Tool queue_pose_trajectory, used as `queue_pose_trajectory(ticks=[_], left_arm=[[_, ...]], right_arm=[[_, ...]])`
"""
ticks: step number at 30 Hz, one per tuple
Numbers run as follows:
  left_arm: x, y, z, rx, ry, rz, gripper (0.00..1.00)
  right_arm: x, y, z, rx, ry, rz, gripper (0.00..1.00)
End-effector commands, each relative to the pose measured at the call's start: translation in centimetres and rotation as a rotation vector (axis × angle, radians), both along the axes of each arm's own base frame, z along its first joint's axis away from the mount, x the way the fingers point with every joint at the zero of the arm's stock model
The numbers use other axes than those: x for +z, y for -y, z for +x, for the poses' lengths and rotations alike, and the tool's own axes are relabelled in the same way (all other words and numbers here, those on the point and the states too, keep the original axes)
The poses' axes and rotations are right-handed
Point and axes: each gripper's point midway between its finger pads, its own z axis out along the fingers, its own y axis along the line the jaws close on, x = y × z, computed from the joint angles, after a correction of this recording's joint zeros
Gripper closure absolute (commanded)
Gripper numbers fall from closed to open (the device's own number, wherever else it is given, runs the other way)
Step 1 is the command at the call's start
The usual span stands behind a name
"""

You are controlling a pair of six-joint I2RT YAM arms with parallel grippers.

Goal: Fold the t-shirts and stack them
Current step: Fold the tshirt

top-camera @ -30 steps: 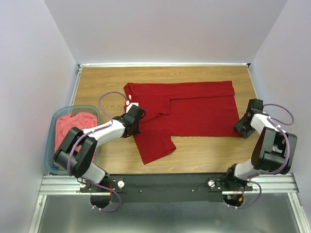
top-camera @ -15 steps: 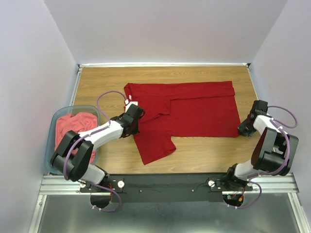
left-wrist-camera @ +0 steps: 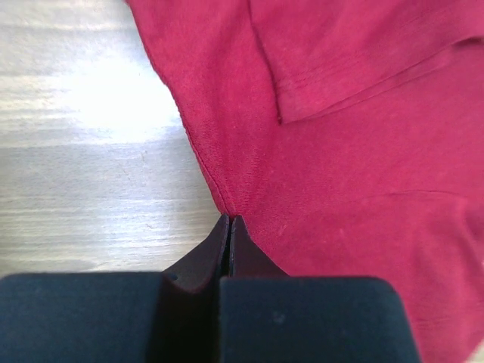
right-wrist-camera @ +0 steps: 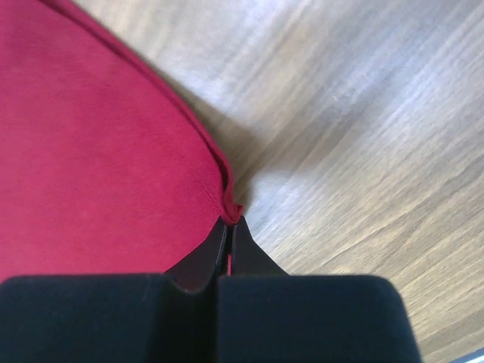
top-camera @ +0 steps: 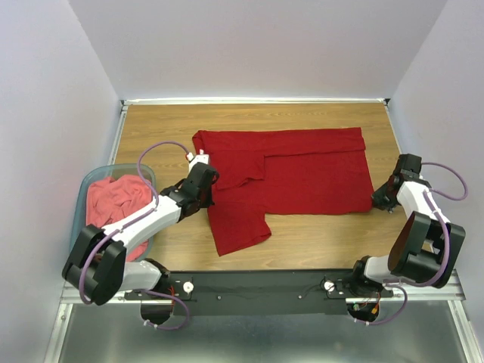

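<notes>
The deep crimson t-shirt (top-camera: 302,170) lies spread on the wooden table, one sleeve folded over its middle and a flap hanging toward the front. My left gripper (top-camera: 207,190) is shut on the crimson t-shirt's left edge (left-wrist-camera: 227,204). My right gripper (top-camera: 380,200) is shut on the shirt's front right corner (right-wrist-camera: 231,208). A coral-pink t-shirt (top-camera: 113,204) lies crumpled in the tub at the left.
The translucent blue-grey plastic tub (top-camera: 82,197) stands at the table's left edge. Bare wood (top-camera: 325,234) shows in front of the shirt and behind it. White walls close in the back and the sides.
Both grippers have risen a little. The shirt's right edge has stayed in place and the front flap has shifted slightly left.
</notes>
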Motion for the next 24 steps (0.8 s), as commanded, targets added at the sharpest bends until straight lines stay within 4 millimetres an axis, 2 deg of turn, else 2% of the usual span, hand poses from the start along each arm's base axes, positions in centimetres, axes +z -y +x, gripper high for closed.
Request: queue_pose_trajectory(ticks=[1, 5, 10, 14, 16, 24], left_arm=[[1.5, 0.5, 0.0, -0.004, 0.033, -0.058, 1.0], [1.5, 0.5, 0.4, -0.007, 0.029, -0.081, 1.0], [1.5, 1.0, 1.5, -0.021, 0.017, -0.112, 1.0], [2.5, 1.0, 3.3, -0.015, 0.029, -0.141, 1.0], [2.9, 0.5, 4.3, -0.004, 0.033, -0.151, 1.0], [3.8, -1.5, 7.9, 0.037, 0.041, -0.15, 1.0]], right_arm=[[2.3, -0.3, 0.9, 0.029, 0.054, 0.022, 1.0], [2.8, -0.9, 2.0, 0.063, 0.08, 0.061, 1.0], [3.7, 0.1, 4.3, 0.09, 0.094, 0.041, 1.0], [4.4, 0.2, 6.5, 0.087, 0.159, 0.065, 1.0], [4.5, 0.0, 7.8, 0.086, 0.191, 0.095, 0.99], [4.6, 0.6, 11.1, 0.062, 0.254, 0.126, 1.0]])
